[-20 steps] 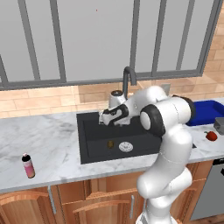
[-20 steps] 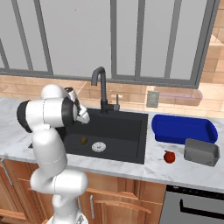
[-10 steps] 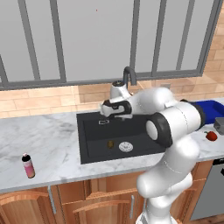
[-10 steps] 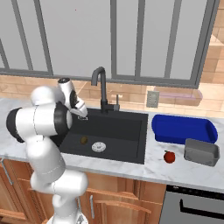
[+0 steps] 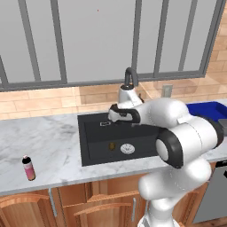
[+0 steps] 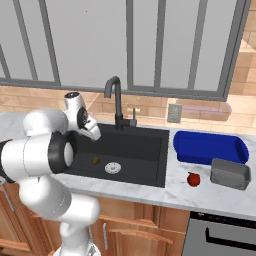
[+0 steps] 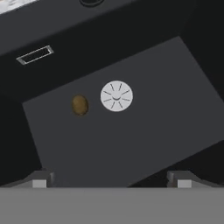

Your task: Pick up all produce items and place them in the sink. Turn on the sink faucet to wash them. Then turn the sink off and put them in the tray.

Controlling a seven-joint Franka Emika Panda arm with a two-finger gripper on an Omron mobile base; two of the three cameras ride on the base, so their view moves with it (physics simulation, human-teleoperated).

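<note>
The dull brownish-olive ball (image 7: pixel 79 105) lies on the floor of the black sink (image 5: pixel 95 135), just left of the silver drain (image 7: pixel 116 96). It also shows as the olive ball (image 5: pixel 112 146) and the olive ball (image 6: pixel 96 160) in the base views. My gripper (image 7: pixel 111 180) hangs open above the basin, empty, with its fingertips (image 7: pixel 41 179) wide apart; the gripper (image 5: pixel 110 117) sits over the sink's back part. The red ball (image 6: pixel 194 179) rests on the counter right of the sink, in front of the blue tray (image 6: pixel 210 147). The black faucet (image 6: pixel 116 100) stands behind the basin.
A grey container (image 6: pixel 230 172) sits on the counter beside the red ball. A small pink bottle (image 5: pixel 29 167) stands on the marble far left of the sink. My bulky arm (image 5: pixel 186 133) spans the sink's right side.
The arm's elbow has swung out towards the cameras while the hand stayed over the sink, lifting slightly. The jaws stayed open and the olive ball has not moved.
</note>
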